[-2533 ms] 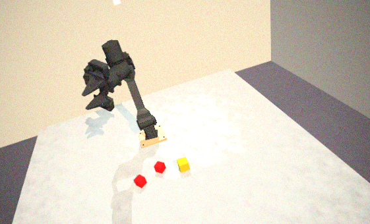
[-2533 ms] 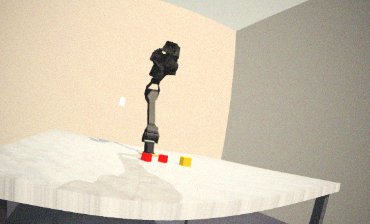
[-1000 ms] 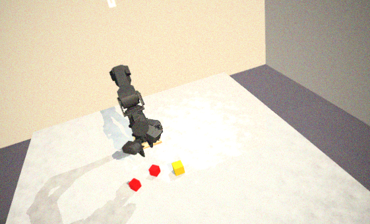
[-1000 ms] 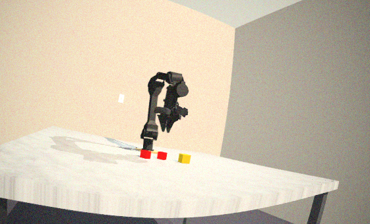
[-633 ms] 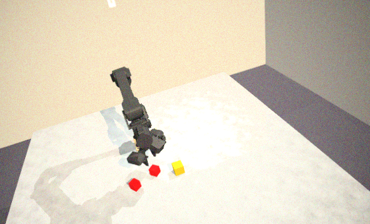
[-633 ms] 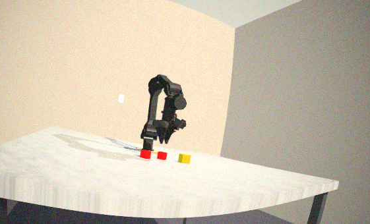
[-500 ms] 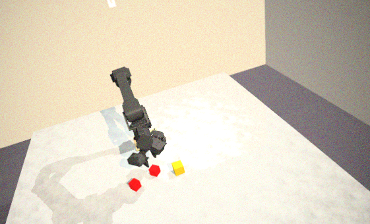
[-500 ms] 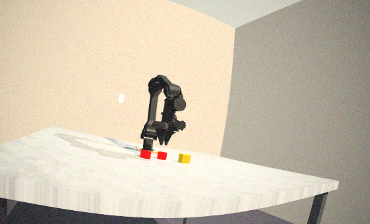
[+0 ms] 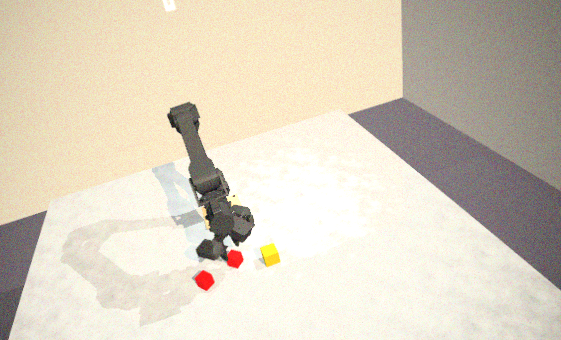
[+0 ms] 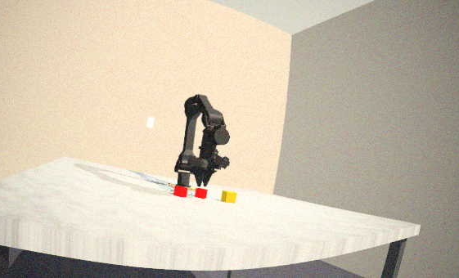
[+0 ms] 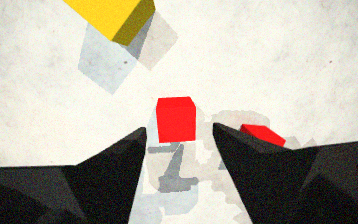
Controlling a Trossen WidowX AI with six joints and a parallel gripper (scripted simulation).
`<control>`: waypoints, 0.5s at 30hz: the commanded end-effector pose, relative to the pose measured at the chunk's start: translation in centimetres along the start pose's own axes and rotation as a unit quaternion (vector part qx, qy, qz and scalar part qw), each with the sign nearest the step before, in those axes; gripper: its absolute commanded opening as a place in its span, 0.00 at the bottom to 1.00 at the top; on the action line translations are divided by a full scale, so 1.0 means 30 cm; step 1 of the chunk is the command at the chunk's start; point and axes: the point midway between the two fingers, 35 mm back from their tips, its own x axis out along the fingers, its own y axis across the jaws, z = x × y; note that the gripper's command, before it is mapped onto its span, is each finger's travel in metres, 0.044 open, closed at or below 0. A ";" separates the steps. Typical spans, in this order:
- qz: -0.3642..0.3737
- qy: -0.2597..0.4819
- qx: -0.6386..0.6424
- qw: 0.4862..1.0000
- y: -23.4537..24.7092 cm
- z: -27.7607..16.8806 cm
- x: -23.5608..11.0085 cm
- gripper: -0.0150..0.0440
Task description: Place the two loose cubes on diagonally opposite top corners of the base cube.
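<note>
The claw (image 11: 178, 145) stood apart and empty, low over the counter (image 9: 378, 240). One red cube (image 11: 176, 119) sat mid-frame between its tips; the second red cube (image 11: 262, 134) lay right, the yellow cube (image 11: 113, 16) upper left.

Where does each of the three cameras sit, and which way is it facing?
Top: high, angled down across the table; whole arm shows, above two red cubes and the yellow cube.
Exterior: near table height, looking level toward the wall corner; whole arm again.
Wrist: on the hand, looking down; only two open fingers show, one red cube between them.
All three views share the three cubes.
</note>
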 end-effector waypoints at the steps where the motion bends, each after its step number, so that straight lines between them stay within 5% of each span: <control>1: 0.003 0.000 -0.002 1.000 0.005 -0.001 0.028 0.70; 13: 0.003 0.000 -0.002 1.000 0.007 -0.003 0.084 0.70; 15: 0.003 0.000 -0.002 1.000 0.007 -0.003 0.084 0.61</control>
